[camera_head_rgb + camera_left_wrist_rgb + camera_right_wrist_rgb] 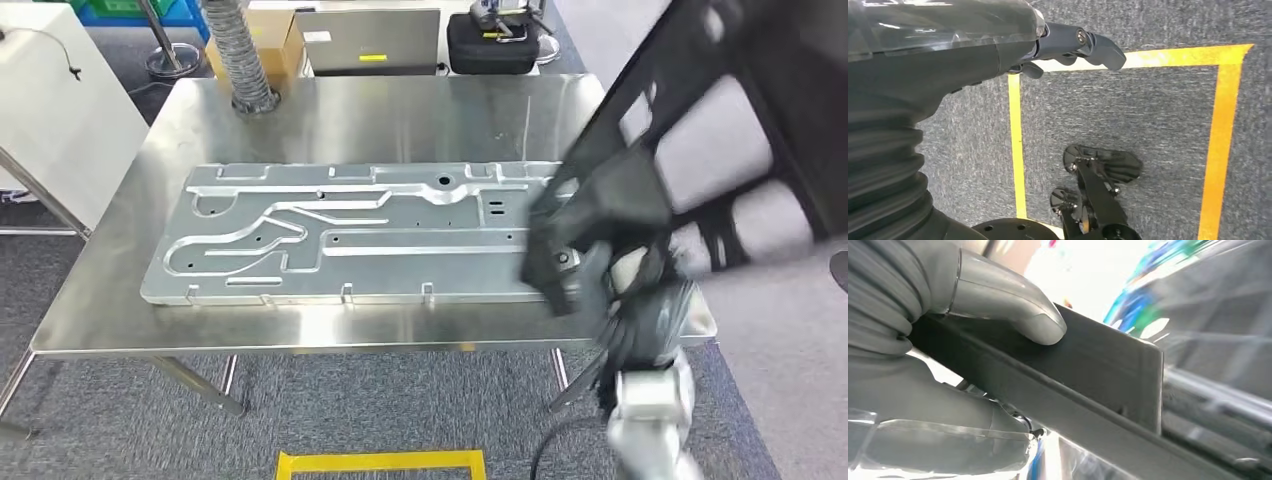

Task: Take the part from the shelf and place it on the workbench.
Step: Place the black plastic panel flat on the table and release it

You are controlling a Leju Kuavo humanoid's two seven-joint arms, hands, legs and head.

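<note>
Gripping a black frame part, our right hand held it raised over the right end of the steel workbench, beside a flat stamped metal panel. At the left wrist, our left hand hung over grey carpet with yellow tape, fingers loosely curled, holding nothing. At the right wrist, our thumb pressed the part's flat bar.

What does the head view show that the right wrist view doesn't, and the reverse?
Head view alone: the steel workbench, the silver plate lying flat on it, and the black part's open frame shape, raised over the bench's right end. Right wrist view alone: the thumb pressed on the part's flat face, close up. Both: the right hand holding the black part.
</note>
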